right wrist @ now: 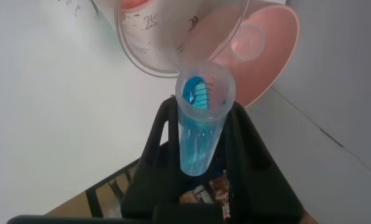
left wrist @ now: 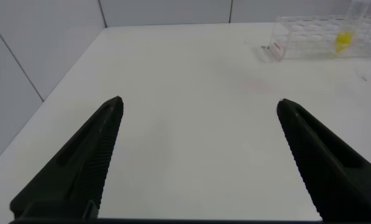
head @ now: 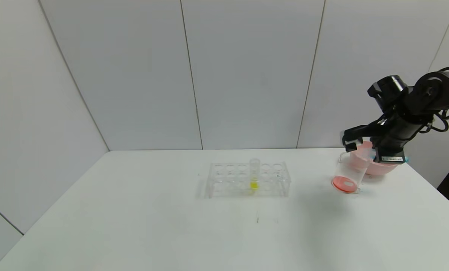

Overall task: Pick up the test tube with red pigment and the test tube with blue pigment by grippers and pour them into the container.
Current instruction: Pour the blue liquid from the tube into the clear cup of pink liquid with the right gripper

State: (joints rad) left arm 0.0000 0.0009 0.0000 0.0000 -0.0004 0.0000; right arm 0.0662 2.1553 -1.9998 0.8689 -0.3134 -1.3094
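My right gripper (right wrist: 202, 109) is shut on the test tube with blue pigment (right wrist: 201, 127), which lies tipped with its open mouth at the rim of the container (right wrist: 166, 43). Blue liquid still shows inside the tube. In the head view the right gripper (head: 350, 145) hangs over the container (head: 347, 171), a clear beaker with red liquid in its base, at the table's right side. The test tube with red pigment is out of view. My left gripper (left wrist: 199, 102) is open over bare table with nothing between its fingers.
A pink bowl (head: 384, 167) stands just behind the container near the table's right edge. A clear tube rack (head: 247, 180) in mid-table holds one tube with yellow liquid (head: 254, 177). White wall panels close off the back and left.
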